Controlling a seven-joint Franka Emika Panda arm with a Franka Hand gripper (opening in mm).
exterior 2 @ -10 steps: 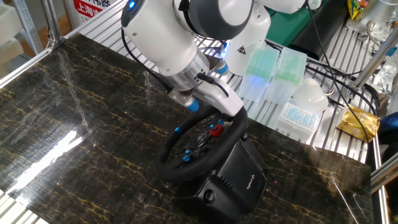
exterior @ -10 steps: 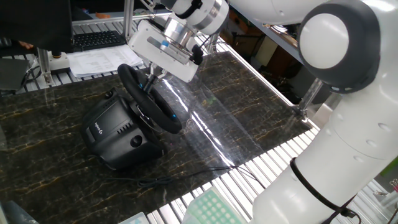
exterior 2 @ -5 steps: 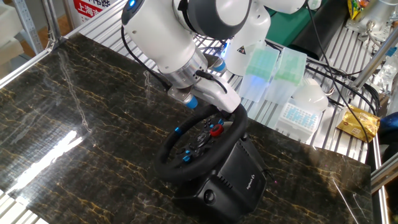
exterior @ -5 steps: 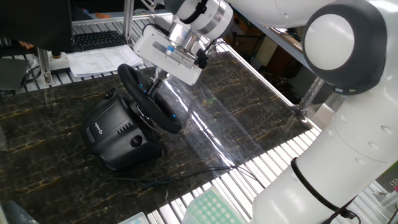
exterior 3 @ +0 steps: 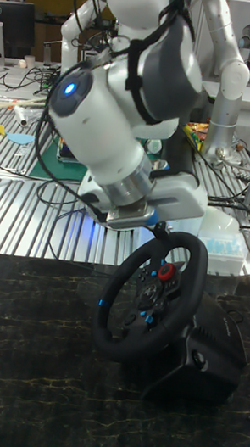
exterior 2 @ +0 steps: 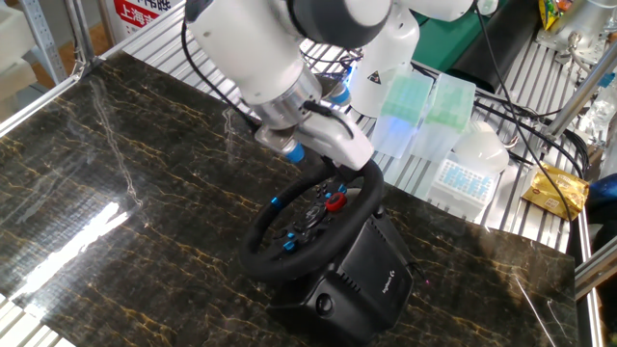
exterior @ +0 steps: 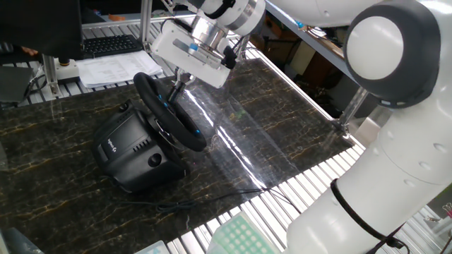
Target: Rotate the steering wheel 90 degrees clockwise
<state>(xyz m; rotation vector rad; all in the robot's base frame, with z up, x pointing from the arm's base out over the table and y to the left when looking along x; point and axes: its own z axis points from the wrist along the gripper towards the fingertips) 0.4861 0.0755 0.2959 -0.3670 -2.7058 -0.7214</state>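
The black steering wheel (exterior: 185, 128) (exterior 2: 289, 262) (exterior 3: 113, 340) stands tilted on its bulky black housing (exterior: 131, 148) (exterior 2: 371, 275) (exterior 3: 207, 353) on the dark marble table. Blue accents and a red knob show on its face. My gripper (exterior: 179, 83) (exterior 2: 339, 173) (exterior 3: 158, 229) hangs just above the top of the rim, apart from it or barely touching. The fingers show below the white hand, with metal joints and dark tips. Whether the fingers stand open or shut does not show.
A thin black cable (exterior: 183, 204) runs over the table in front of the housing. A keyboard (exterior: 109, 46) and papers (exterior: 113, 67) lie behind the table. Tip boxes (exterior 2: 405, 106) and a white rack (exterior 2: 463, 173) sit on the slatted bench beside it.
My gripper has risen a little off the top of the rim and drifted slightly sideways. The wheel has stayed still.
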